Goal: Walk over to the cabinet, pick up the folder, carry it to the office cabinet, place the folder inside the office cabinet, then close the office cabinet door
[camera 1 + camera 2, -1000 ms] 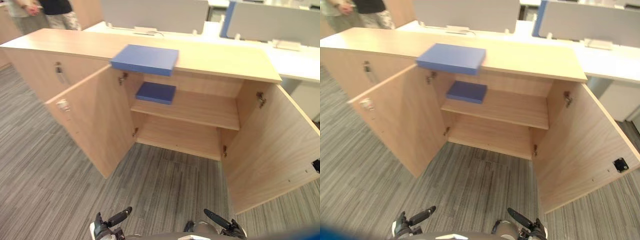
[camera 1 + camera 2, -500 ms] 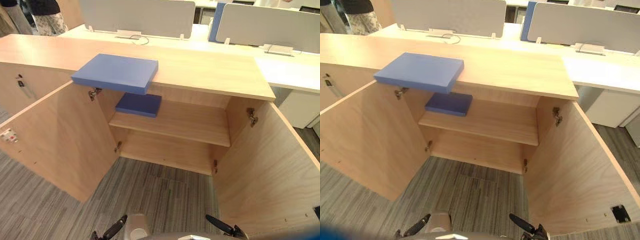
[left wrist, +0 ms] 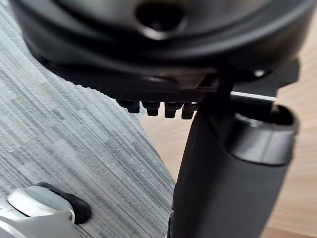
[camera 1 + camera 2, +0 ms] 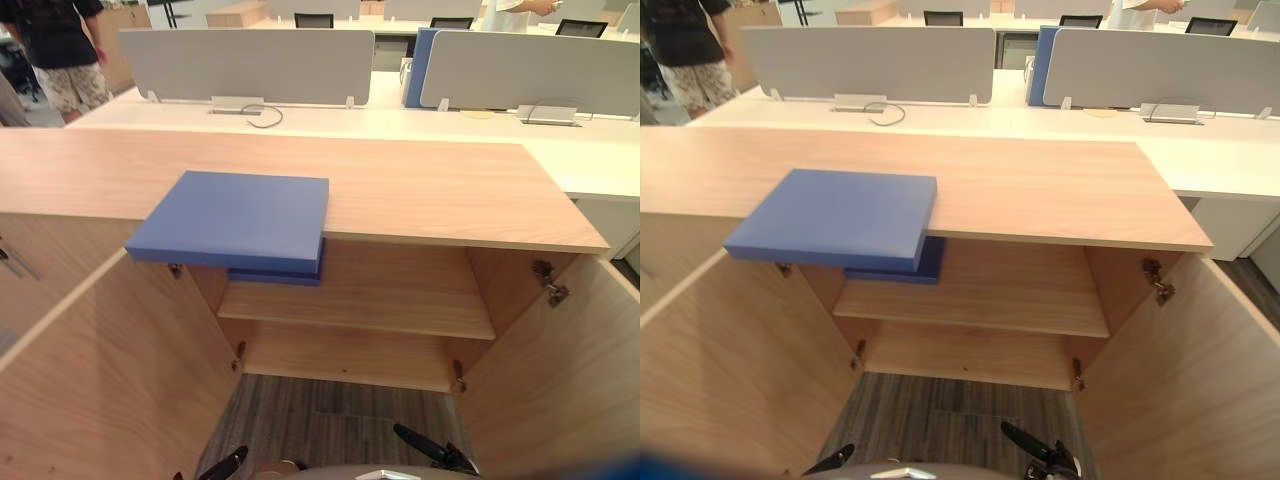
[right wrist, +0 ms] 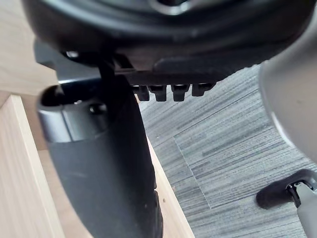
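A blue folder point(image 4: 235, 218) lies flat on the wooden cabinet top point(image 4: 430, 185), its near edge hanging out over the open compartment. A second blue folder point(image 4: 277, 276) sits on the inner shelf point(image 4: 400, 300) just below it, mostly hidden. Both cabinet doors stand wide open, the left door point(image 4: 100, 380) and the right door point(image 4: 560, 390). My left hand point(image 4: 225, 465) and right hand point(image 4: 430, 450) hang low before the cabinet, far under the folder. In the wrist views, the left hand point(image 3: 233, 188) and the right hand point(image 5: 109, 173) are relaxed and hold nothing.
Behind the cabinet run white desks with grey dividers point(image 4: 240, 62) and a blue panel point(image 4: 415, 65). A person point(image 4: 55, 50) stands at the back left, and another person's arm point(image 4: 525, 8) shows at the far right. Grey carpet point(image 4: 330, 430) lies between the open doors.
The camera has come closer to the cabinet and looks higher, so the folder and cabinet top fill more of the view. Both hands stay low and empty.
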Robot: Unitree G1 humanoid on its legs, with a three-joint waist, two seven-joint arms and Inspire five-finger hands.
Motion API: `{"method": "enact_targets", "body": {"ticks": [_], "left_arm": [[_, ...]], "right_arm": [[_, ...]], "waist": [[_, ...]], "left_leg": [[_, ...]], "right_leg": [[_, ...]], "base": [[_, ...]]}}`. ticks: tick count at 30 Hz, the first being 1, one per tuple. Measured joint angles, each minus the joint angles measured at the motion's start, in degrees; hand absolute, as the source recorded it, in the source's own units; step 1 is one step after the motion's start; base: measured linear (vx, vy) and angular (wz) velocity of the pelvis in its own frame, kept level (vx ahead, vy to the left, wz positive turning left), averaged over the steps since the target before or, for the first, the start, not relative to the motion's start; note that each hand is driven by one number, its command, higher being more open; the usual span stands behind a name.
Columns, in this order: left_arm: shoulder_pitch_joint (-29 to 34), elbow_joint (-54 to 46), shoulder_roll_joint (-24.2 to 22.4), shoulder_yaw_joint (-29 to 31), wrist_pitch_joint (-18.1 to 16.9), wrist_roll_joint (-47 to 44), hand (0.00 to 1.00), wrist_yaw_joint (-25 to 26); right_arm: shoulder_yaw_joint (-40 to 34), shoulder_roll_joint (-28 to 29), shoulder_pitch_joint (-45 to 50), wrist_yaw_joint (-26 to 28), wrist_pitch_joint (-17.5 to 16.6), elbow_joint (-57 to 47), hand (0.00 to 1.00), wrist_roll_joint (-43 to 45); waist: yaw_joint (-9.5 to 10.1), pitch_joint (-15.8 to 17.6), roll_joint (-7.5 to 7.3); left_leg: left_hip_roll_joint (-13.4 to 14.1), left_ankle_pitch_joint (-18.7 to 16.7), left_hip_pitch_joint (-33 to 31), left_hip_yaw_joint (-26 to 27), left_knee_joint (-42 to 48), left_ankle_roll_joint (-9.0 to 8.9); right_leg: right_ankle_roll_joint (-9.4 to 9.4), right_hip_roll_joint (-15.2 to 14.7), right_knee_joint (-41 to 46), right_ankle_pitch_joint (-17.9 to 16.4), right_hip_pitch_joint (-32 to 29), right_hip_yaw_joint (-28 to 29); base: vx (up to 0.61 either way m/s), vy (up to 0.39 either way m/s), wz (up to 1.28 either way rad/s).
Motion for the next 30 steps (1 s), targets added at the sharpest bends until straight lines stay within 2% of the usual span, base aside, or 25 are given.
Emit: {"method": "enact_targets", "body": {"ticks": [1,2,3,5,6,7,8,9,12,13,14,16,17,18,20,23,27,30], "left_arm": [[-0.12,0.67,0.17,-0.65,-0.02,-0.52,1.00,-0.61],[-0.07,0.85,0.20,-0.67,0.00,-0.73,1.00,-0.81],[0.34,0.85,0.20,-0.85,-0.02,-1.85,1.00,-1.71],[0.76,0.87,0.54,-1.22,-0.02,-2.63,1.00,-2.91],[1.18,0.89,0.58,-1.27,-0.05,-3.89,1.00,-3.85],[1.49,0.88,0.59,-1.22,-0.07,-6.01,1.00,-4.51],[1.61,0.89,0.52,-1.08,-0.07,-7.11,1.00,-4.75],[1.57,0.79,-0.34,-0.76,-0.12,-9.84,1.00,-4.92],[3.01,-1.85,-1.84,-0.74,0.13,-16.38,1.00,-4.24],[3.48,-3.42,-1.71,-1.27,0.55,-17.57,1.00,-4.23],[4.77,-8.48,-1.54,-2.93,0.66,-20.20,1.00,-3.58],[7.99,-21.47,-1.38,-5.54,0.48,-23.89,1.00,-3.20],[10.24,-30.50,-1.89,-7.16,-0.31,-24.47,1.00,-3.20],[11.50,-37.60,-2.24,-8.68,-0.93,-24.39,1.00,-3.33],[11.84,-44.95,-2.32,-10.14,-1.04,-23.87,1.00,-3.56],[11.29,-55.96,-2.17,-10.58,-1.21,-19.05,1.00,-2.75],[11.14,-67.09,-2.15,-8.71,-1.31,-7.46,1.00,1.97],[11.35,-73.18,-2.22,-5.01,-1.21,8.42,1.00,11.26]], "right_arm": [[-0.13,-0.35,-0.11,0.19,-0.01,-0.18,1.00,-0.14],[-0.17,-0.35,-0.17,0.24,0.05,-0.47,1.00,-0.28],[0.29,-0.39,-0.32,0.24,-0.05,-0.92,1.00,-1.12],[0.56,-0.07,-0.86,0.39,-0.21,-0.85,1.00,-1.92],[1.21,-0.08,-1.10,0.51,-0.42,-0.83,1.00,-1.91],[2.11,-0.02,-1.00,0.71,-0.31,-0.71,1.00,-1.91],[2.60,-0.11,-0.72,0.71,-0.30,-0.51,1.00,-1.92],[2.58,-0.53,-0.71,0.67,-0.07,0.22,1.00,-1.90],[3.45,-1.37,-1.06,0.61,0.27,0.10,1.00,-1.87],[3.86,-1.47,-1.02,0.60,0.48,0.11,1.00,-1.87],[4.98,-1.46,-0.68,0.58,0.71,0.08,1.00,-1.89],[6.34,-0.83,-0.20,0.54,0.81,0.04,1.00,-1.93],[7.46,-0.49,0.08,0.43,0.84,-0.01,1.00,-1.93],[7.60,-0.34,0.21,0.43,0.96,-0.01,1.00,-1.94],[7.61,-0.39,0.52,0.43,1.00,-0.06,1.00,-1.95],[8.77,-0.36,0.67,0.48,1.18,-0.01,1.00,-1.98],[9.02,0.41,0.40,0.42,1.22,-0.03,1.00,-1.93],[9.69,1.91,-0.20,-0.18,0.41,0.09,1.00,-1.80]], "waist": [[-0.07,0.00,0.36],[-0.12,-0.06,0.62],[-0.25,-0.07,0.86],[-0.90,-0.07,0.92],[-1.60,-0.11,1.03],[-1.75,-0.12,0.88],[-1.76,-0.29,0.72],[-1.37,-0.81,0.64],[-1.11,-0.83,2.00],[-1.06,-0.80,1.96],[-1.06,-0.79,1.42],[0.13,-1.11,0.57],[0.37,-1.50,-0.41],[0.62,-1.65,-0.75],[1.04,-1.66,-0.74],[2.33,-1.69,-0.89],[3.48,-1.51,-1.08],[3.88,-1.51,-1.15]], "left_leg": [[-0.55,-0.09,1.37,0.07,-0.87,0.39],[-0.72,-0.15,2.06,0.10,-1.30,0.64],[-0.57,-0.45,3.98,0.05,-2.66,1.09],[0.31,-0.56,5.05,-0.64,-3.29,0.99],[1.24,-0.61,5.29,-1.37,-3.27,0.58],[1.79,-0.56,5.35,-2.39,-3.20,-0.26],[1.84,-0.46,5.32,-2.94,-3.20,-0.90],[2.59,0.07,5.23,-3.71,-3.94,-2.20],[4.05,1.52,4.78,-4.28,-5.83,-3.93],[4.37,1.79,4.95,-4.72,-6.33,-4.26],[4.85,2.27,5.08,-5.95,-7.10,-4.85],[5.69,2.79,4.46,-7.16,-7.83,-5.60],[5.80,2.94,3.29,-7.97,-7.68,-5.79],[5.77,3.01,2.54,-9.05,-7.52,-5.83],[5.58,3.00,2.13,-10.38,-7.05,-5.82],[5.01,2.81,0.27,-12.47,-6.24,-5.56],[4.27,2.88,-0.78,-15.56,-6.05,-5.09],[4.05,2.69,-0.91,-16.61,-6.07,-4.71]], "right_leg": [[-1.64,-1.37,4.19,0.63,-1.53,-0.02],[-1.90,-1.96,5.80,0.23,-2.26,-0.61],[-1.70,-2.05,6.84,-2.44,-3.77,-2.38],[-0.83,0.06,4.19,-5.89,-5.09,-3.60],[-0.35,2.99,-0.84,-7.58,-5.40,-3.35],[-0.34,5.51,-8.26,-7.46,-5.11,-3.10],[-0.33,6.14,-10.48,-7.67,-4.23,-3.20],[0.05,7.69,-16.34,-8.05,-1.66,-3.91],[-0.01,9.84,-20.59,-8.01,-0.71,-5.36],[-0.11,10.23,-21.28,-7.95,-0.17,-6.04],[-0.43,11.08,-22.77,-7.76,0.81,-7.55],[-0.94,12.25,-24.26,-7.46,1.20,-8.79],[-1.17,12.60,-25.12,-7.31,1.14,-9.91],[-1.11,12.66,-25.59,-7.07,1.30,-11.02],[-0.68,12.54,-26.74,-6.55,2.43,-12.30],[-0.25,12.40,-27.87,-5.75,2.86,-14.49],[0.41,12.31,-29.05,-4.56,3.97,-17.41],[0.62,12.33,-29.35,-3.87,4.43,-17.85]], "base": [[0.13,0.141,0.05],[0.08,0.091,-0.04],[0.06,0.070,-0.03],[0.04,-0.001,0.10],[0.04,-0.119,0.33],[0.04,-0.138,0.38],[0.09,-0.202,0.36],[0.10,-0.167,0.20],[0.09,-0.235,0.11],[0.06,-0.207,0.35],[0.05,-0.189,0.44],[0.04,-0.172,0.38],[0.03,-0.111,0.39],[0.03,-0.096,0.43],[0.02,-0.031,0.39],[-0.02,0.006,0.38],[-0.02,0.017,0.42],[-0.03,0.027,0.19]]}}
